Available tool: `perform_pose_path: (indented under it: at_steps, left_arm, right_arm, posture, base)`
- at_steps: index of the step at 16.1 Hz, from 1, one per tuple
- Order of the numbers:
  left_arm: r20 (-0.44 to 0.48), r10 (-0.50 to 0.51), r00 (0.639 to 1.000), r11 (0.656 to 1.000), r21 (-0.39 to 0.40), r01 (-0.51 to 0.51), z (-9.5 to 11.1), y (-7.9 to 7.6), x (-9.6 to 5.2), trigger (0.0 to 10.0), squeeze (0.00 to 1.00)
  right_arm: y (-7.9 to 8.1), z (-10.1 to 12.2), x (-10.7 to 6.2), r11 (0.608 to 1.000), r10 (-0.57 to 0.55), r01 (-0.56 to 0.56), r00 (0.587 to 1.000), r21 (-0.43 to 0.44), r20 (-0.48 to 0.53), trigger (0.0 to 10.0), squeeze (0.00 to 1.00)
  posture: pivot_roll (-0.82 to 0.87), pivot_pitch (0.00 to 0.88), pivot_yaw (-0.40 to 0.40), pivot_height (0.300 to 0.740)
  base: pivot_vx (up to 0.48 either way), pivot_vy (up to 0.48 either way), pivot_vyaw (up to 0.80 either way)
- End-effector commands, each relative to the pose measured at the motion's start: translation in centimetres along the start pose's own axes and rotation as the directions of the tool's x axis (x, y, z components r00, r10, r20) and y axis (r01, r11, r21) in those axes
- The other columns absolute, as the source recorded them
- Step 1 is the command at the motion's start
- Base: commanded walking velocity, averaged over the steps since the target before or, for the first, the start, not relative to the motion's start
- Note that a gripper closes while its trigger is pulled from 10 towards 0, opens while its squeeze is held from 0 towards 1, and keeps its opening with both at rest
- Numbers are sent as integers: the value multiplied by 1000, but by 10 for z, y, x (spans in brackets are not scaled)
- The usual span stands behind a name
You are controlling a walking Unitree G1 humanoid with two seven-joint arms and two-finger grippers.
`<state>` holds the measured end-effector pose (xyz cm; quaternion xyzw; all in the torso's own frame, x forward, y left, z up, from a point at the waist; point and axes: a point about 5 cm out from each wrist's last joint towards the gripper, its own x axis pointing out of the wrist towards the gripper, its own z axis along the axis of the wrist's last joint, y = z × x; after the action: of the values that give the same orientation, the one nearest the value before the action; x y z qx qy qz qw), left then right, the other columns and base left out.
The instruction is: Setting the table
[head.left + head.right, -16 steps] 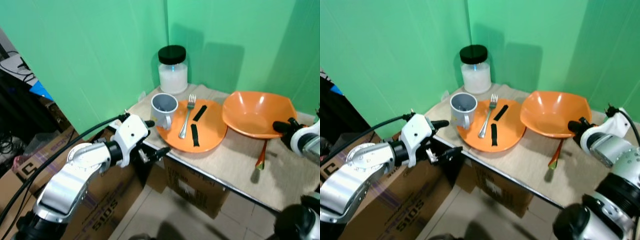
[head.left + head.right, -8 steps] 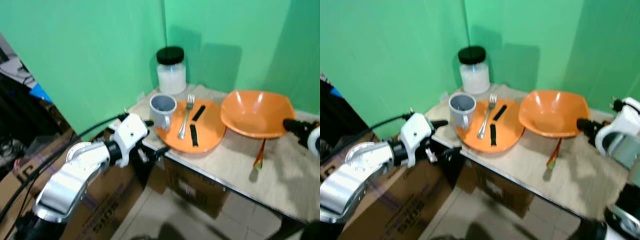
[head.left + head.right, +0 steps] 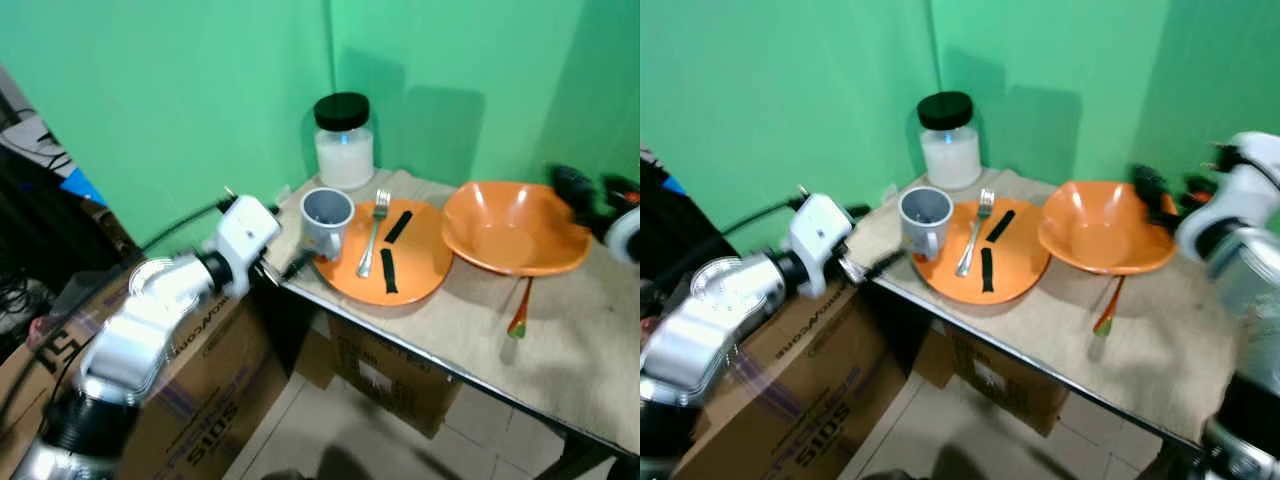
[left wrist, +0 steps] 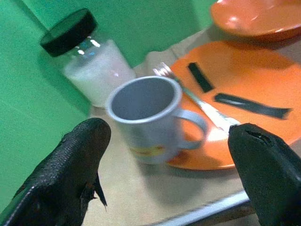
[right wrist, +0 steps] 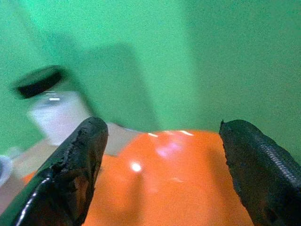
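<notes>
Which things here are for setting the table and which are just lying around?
For the job: grey mug, fork, orange plate, orange bowl, spoon.

Lying about: black-lidded jar, two black strips on the plate, cardboard boxes.

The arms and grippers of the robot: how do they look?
The left arm is silver metal with a white block at the wrist and a black cable running back from it. The left gripper has two thick black fingers with a rough, grainy surface. The right gripper has the same black fingers, and its wrist is white and silver.
</notes>
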<state>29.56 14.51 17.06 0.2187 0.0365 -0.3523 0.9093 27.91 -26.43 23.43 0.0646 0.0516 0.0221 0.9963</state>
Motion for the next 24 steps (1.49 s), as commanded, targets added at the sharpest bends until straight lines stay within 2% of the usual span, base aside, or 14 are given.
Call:
perform_pose_path:
  at_steps: [1,2,4,5,6,8,9,12,13,16,17,19,21,24]
  left_arm:
    - [-10,-6,1000,998,64,7,-2,11,1,10000,1000]
    - [-10,-6,1000,998,64,7,-2,11,1,10000,1000]
    - [-51,-98,994,975,193,106,-9,21,15,10000,1000]
    - [-73,-140,987,961,229,153,-11,24,21,10000,451]
    - [-87,-164,983,946,268,181,-11,28,27,10000,0]
    - [-159,-221,962,871,411,268,-12,40,42,10000,0]
    - [-178,-233,956,846,447,290,-10,42,48,10000,0]
    - [-215,-272,938,797,497,344,-9,39,64,10000,0]
    - [-217,-278,936,792,500,351,-9,37,66,10000,0]
    - [-305,-291,907,723,550,417,-21,30,72,10000,0]
    - [-342,-267,901,714,558,423,-27,32,71,4392,0]
    - [-347,-269,898,716,552,428,-29,32,71,0,0]
    - [-342,-274,899,706,562,430,-28,33,71,0,0]
    - [-343,-279,897,707,558,434,-28,33,70,0,0]
  right_arm:
    - [25,1,2,990,135,-132,990,-59,50,10000,0]
    - [25,1,2,990,135,-132,990,-59,50,10000,0]
    - [51,-10,3,949,295,-285,954,-136,53,10000,0]
    - [56,-14,2,937,326,-317,945,-143,39,10000,0]
    - [59,-16,1,927,350,-341,936,-153,35,10000,0]
    - [64,-24,-3,902,385,-379,923,-205,-12,10000,0]
    - [63,-27,-5,900,385,-380,923,-213,-19,10000,0]
    - [63,-33,-10,890,389,-387,920,-240,-40,10000,0]
    - [64,-35,-12,888,394,-393,918,-239,-45,10000,0]
    - [66,-44,-22,869,408,-414,909,-272,-82,10000,0]
    - [69,-46,-26,856,429,-438,898,-276,-94,10000,0]
    - [71,-49,-30,833,464,-479,877,-276,-121,10000,0]
    - [73,-55,-37,794,515,-548,836,-264,-189,10000,0]
    - [72,-62,-39,784,518,-568,821,-250,-241,10000,0]
  posture:
    - [8,0,163,740]
    - [8,0,163,740]
    - [17,0,154,740]
    - [18,0,154,740]
    - [16,0,157,740]
    - [11,0,162,740]
    - [2,0,170,740]
    - [-26,0,197,740]
    - [-28,0,198,740]
    - [-52,0,219,740]
    - [-57,0,224,740]
    - [-60,0,225,740]
    - [-57,0,221,740]
    - [-53,0,218,740]
  base:
    - [0,0,0]
    - [0,0,0]
    - [0,0,0]
    - [0,0,0]
    - [0,0,0]
    - [0,0,0]
    - [0,0,0]
    - [0,0,0]
    - [0,0,0]
    - [0,0,0]
    - [0,0,0]
    - [0,0,0]
    - [0,0,0]
    - [0,0,0]
